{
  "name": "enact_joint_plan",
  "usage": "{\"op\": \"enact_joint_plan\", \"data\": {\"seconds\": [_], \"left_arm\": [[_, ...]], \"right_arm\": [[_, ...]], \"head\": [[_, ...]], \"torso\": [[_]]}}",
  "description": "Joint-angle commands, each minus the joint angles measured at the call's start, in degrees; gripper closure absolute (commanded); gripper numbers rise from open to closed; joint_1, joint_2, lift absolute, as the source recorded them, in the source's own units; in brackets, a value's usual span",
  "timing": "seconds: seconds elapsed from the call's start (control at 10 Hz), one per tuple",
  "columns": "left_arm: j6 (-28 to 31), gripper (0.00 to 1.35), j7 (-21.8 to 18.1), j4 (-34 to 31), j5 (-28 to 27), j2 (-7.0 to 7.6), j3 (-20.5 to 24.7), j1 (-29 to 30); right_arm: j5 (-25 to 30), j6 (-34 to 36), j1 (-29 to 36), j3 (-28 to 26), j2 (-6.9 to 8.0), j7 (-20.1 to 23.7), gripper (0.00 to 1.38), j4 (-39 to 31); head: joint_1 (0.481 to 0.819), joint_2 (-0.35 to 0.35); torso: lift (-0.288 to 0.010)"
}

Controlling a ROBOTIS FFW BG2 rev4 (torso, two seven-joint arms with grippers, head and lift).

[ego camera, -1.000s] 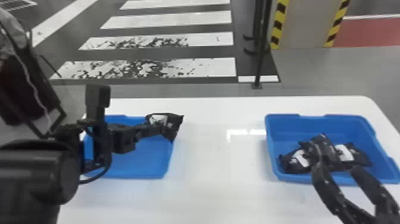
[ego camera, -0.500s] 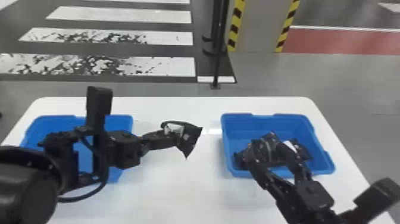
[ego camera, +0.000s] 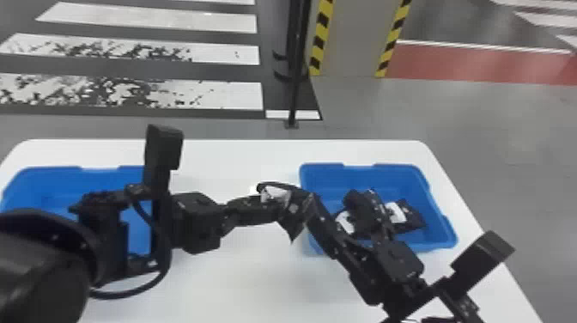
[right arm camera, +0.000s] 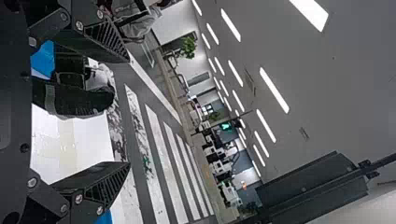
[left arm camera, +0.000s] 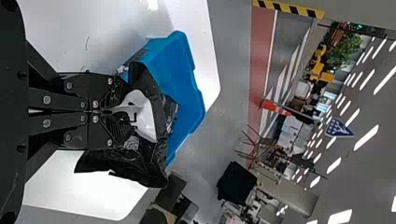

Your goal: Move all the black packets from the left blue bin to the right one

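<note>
My left gripper (left arm camera: 128, 112) grasps a black packet (ego camera: 294, 214), held out sideways by the right blue bin (ego camera: 322, 172). My right gripper (right arm camera: 130, 112), spread open, slants towards it. Other packets (ego camera: 412, 218) already lie in that bin; mine remains. My left arm (ego camera: 197, 223) covers part of the left blue bin (ego camera: 47, 178), so I can't tell what's left there.

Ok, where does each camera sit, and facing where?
On the head: looking forward and down at the table, left bin and right bin; left arm and right arm show.
On left wrist: past the left gripper, at a held packet and right bin.
On right wrist: past the open right gripper, at the crosswalk.
Shared by the first two: packet, right bin.
</note>
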Motion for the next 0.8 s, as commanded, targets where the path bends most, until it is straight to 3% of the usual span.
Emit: {"op": "enact_joint_plan", "data": {"seconds": [0.0, 0.1, 0.2, 0.3, 0.4, 0.7], "left_arm": [[-0.5, 1.2, 0.1, 0.0, 1.8, -0.02, -2.0, -0.4], [-0.6, 1.2, 0.1, 0.0, 2.3, -0.02, -2.9, -0.5], [-0.6, 1.2, 0.1, 0.0, 2.9, -0.02, -3.6, -0.5], [-0.6, 1.2, 0.1, 0.0, 3.1, 0.07, -3.8, -0.4], [-0.6, 1.2, 0.1, 0.0, 3.2, 0.07, -3.7, -0.4], [-1.2, 1.2, 0.2, 0.0, 3.7, -0.02, -3.6, -0.2]], "right_arm": [[-0.4, 0.3, -1.7, 0.8, -0.13, 0.4, 0.26, 2.4], [-0.7, 0.6, -3.3, 1.0, -0.13, 0.7, 0.27, 3.7], [-1.8, 1.4, -4.7, 1.0, -0.13, 1.3, 0.54, 5.4], [-2.3, 1.3, -5.0, 1.0, -0.05, 1.2, 1.17, 5.8], [-2.7, 1.1, -5.1, 1.0, -0.05, 1.2, 1.28, 6.1], [-3.1, 1.1, -5.0, 1.2, -0.05, 1.2, 1.28, 6.1]], "head": [[0.695, -0.135], [0.695, -0.146], [0.695, -0.156], [0.695, -0.159], [0.695, -0.164], [0.695, -0.167]], "torso": [[-0.14], [-0.14], [-0.14], [-0.14], [-0.14], [-0.14]]}}
